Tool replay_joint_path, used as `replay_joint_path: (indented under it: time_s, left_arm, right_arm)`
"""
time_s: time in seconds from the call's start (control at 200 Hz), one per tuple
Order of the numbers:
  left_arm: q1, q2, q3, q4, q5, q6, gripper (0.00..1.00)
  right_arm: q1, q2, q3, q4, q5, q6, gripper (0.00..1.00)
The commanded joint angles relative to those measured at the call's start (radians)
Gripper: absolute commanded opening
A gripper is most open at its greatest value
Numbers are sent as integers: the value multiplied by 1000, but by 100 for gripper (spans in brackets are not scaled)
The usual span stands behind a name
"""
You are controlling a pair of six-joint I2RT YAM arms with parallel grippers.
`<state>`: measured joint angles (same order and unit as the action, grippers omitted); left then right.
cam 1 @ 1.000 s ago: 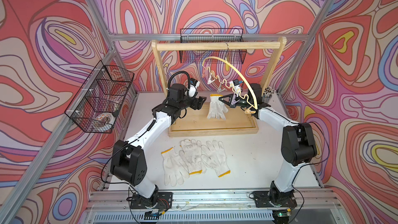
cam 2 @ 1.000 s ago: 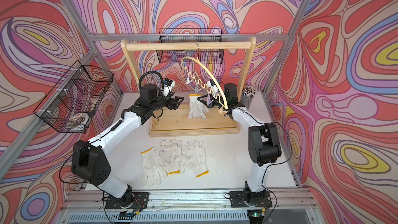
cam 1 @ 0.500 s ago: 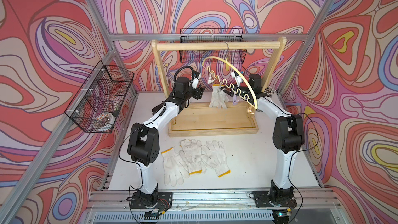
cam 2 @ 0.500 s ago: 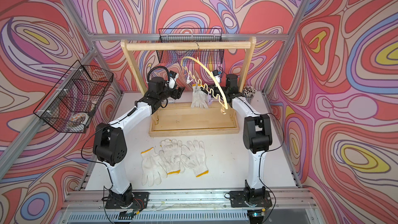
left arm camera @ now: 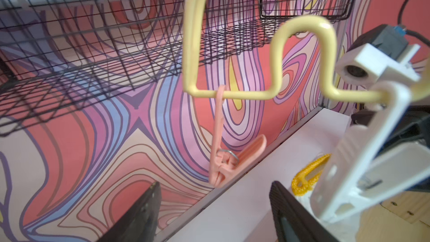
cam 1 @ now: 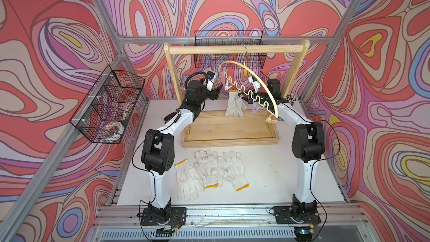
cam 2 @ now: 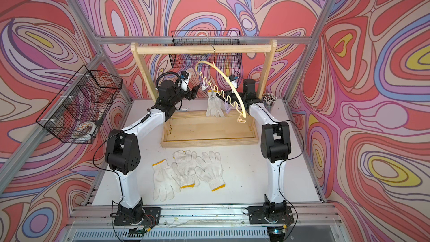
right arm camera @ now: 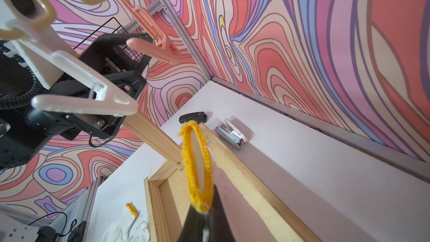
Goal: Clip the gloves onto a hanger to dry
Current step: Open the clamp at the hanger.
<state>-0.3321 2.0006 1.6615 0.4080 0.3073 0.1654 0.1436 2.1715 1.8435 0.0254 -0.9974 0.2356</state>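
The pale yellow hanger (cam 1: pixel 256 82) hangs by its metal hook from the wooden rail, tilted. My right gripper (cam 1: pixel 242 97) is shut on the yellow cuff (right arm camera: pixel 197 166) of one white glove (cam 1: pixel 235 107), which dangles just under the wavy bar beside a shut white clip (right arm camera: pixel 88 94). My left gripper (left arm camera: pixel 214 213) stands open with nothing between its fingers, just short of a pink clip (left arm camera: pixel 223 159) that hangs from the bar. Three more gloves (cam 1: pixel 209 173) lie flat on the white table in front of the wooden base.
The wooden rail frame (cam 1: pixel 235 50) stands on a wooden tray base (cam 1: pixel 230 133). Wire baskets hang on the back wall (cam 1: pixel 229 50) and the left wall (cam 1: pixel 109 108). A stapler (right arm camera: pixel 231 133) lies behind the base, and a cup of pens (cam 1: pixel 290 97) stands at the back right.
Both arms moved farther back at the hanger. The right one carried the glove across to the wavy bar; the left came up beside the pink clip.
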Motion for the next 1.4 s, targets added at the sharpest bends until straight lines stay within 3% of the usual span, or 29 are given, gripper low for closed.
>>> replay_joint_path:
  time_s: [0.0,0.421,1.051,1.112,1.272,1.392]
  left_arm:
    - [4,31,42,50,70,26,77]
    - [4,120,175,94,88,-28,67]
    - [6,134,229,15,174,-13,35]
    - [7,130,226,10,180,-15,36]
    - [8,121,207,11,182,-6,51]
    - [8,121,213,-7,177,13,50]
  right_arm:
    - [-2,46,56,-39,-26,-25,0]
    - [-2,76,104,-51,-57,-26,0]
    - [-2,72,99,-49,-83,-29,0]
    - [-2,71,100,-48,-84,-29,0]
    - [-2,67,95,-48,-87,-31,0]
    - [-2,63,90,-44,-86,-30,0]
